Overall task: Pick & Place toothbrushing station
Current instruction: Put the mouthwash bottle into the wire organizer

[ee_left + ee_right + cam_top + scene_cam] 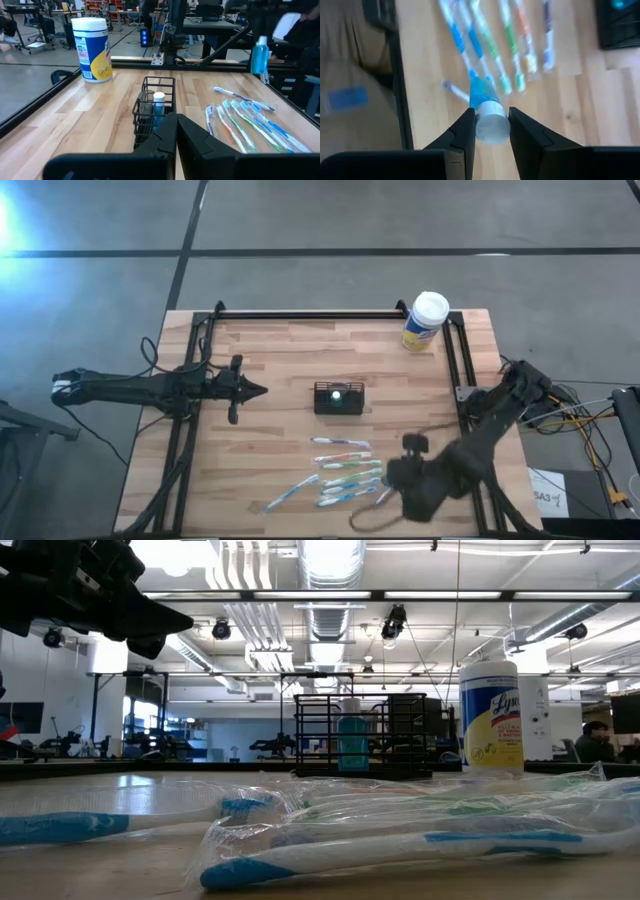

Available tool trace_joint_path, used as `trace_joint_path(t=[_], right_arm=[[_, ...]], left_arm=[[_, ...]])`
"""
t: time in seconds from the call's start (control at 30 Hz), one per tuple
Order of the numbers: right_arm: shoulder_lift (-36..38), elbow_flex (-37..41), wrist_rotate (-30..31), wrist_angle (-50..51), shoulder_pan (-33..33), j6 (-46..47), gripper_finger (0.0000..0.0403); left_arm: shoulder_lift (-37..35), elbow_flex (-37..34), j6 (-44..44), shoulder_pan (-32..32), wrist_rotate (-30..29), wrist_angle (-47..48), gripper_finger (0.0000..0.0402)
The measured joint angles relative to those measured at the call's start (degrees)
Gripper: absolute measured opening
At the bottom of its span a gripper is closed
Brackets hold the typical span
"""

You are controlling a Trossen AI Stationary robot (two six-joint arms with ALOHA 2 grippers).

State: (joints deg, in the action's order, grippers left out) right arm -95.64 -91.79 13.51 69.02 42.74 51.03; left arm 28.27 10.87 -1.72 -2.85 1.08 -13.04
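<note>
Overhead, right gripper (489, 131) clamped a blue tube (486, 112) above wrapped toothbrushes (345, 473) near the tabletop's front edge, black mesh caddy (339, 398) at centre, left gripper (255, 390) closed, empty, by the left edge.

Bright, even overhead light falls on the wooden table (270, 380), where shadows are faint. Glare flares on the floor well left of the table in the high view. From table height, ceiling lights (330, 560) blow out white and the wrapped toothbrushes (400, 840) nearest the lens blur. The right wrist view is soft throughout.
</note>
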Motion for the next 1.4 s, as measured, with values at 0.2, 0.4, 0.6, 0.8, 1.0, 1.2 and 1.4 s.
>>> trace_joint_path(t=[0.2,0.4,0.6,0.8,1.0,1.2,1.4], right_arm=[[5.05,-0.04,1.27,-0.38,-9.43,-0.39,0.0087],[6.53,-0.16,-3.18,-0.56,-21.39,-5.34,0.0086],[3.06,-4.50,-7.96,-0.15,-31.74,-13.39,0.0086],[-5.03,-15.06,-10.62,6.16,-37.63,-26.87,0.0086],[-15.37,-27.07,-10.47,16.50,-40.52,-31.01,0.0086],[-22.78,-37.50,-10.43,21.26,-41.70,-33.97,0.0086],[-25.75,-42.46,-10.42,20.84,-42.00,-34.54,0.0086]], left_arm=[[-0.01,0.00,-0.45,0.00,-0.07,-0.03,0.0012],[0.00,0.00,-1.49,-0.02,-0.58,-0.04,0.0012],[0.00,0.00,-1.54,-0.01,-0.59,0.22,0.0012],[-0.02,0.00,-0.67,-0.01,-0.63,1.45,0.0012],[0.00,0.00,-0.46,-0.02,-0.68,3.92,0.0012],[0.00,0.00,-0.24,-0.02,-0.69,4.14,0.0012],[0.00,0.00,-0.22,-0.04,-0.68,4.11,0.0012]])
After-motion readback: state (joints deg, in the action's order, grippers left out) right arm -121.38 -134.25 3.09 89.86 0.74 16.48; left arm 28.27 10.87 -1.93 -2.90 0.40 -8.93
